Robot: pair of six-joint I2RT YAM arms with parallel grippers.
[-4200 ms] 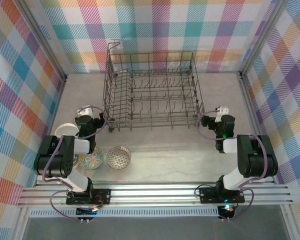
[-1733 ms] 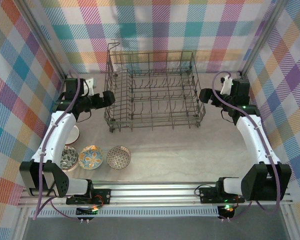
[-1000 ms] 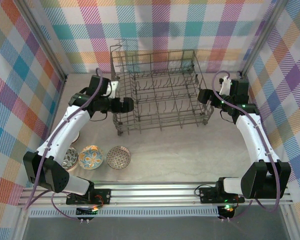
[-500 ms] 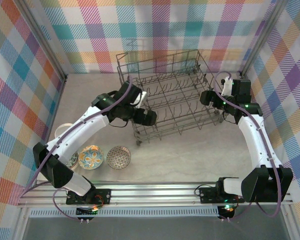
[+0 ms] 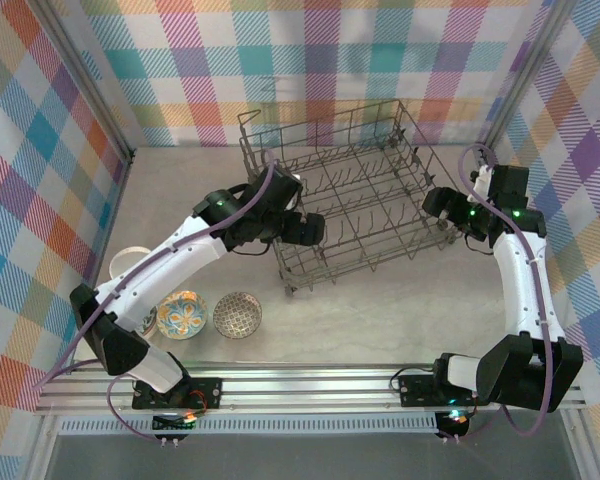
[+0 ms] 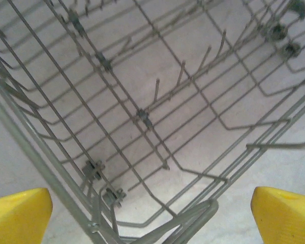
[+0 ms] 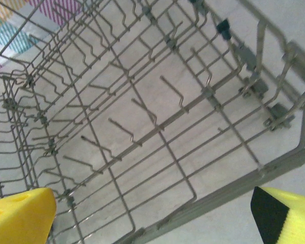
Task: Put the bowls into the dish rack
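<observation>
Bowls (image 5: 237,314) are not yet loaded. They sit on the table (image 5: 380,320), nearer than the dish rack (image 5: 365,170) and off to its left. A brown-patterned bowl (image 5: 237,314) lies closest to the rack's near-left corner. A floral bowl (image 5: 183,313) is just beside it on the side away from the rack. Another bowl (image 5: 147,322) is partly hidden by the left arm (its pattern is hard to read), and a white bowl (image 5: 127,262) lies further left.

At the rack's near-left corner hangs the left claw (image 5: 308,228), spread wide and holding nothing. Its yellow fingertips (image 6: 18,216) stand either side of the corner wires without pinching them. The rack itself sits askew to the table's edges, its tines bare. At its right side the right claw (image 5: 437,203) is equally wide and empty, with the rim wire running between its fingertips (image 7: 20,213).

The step in hand looks like shifting the rack to the right and turning it askew before the first pickup. A wheeled rack will likely roll, so any nudge should be slow, with the other claw steadying the opposite side. Each claw should lift straight up clear of the wires, since a finger could snag. The left arm is better placed for the bowls. It should pinch a rim with one finger inside and one outside (glazed ceramic may slip), then lower the bowl on edge between two tines.
</observation>
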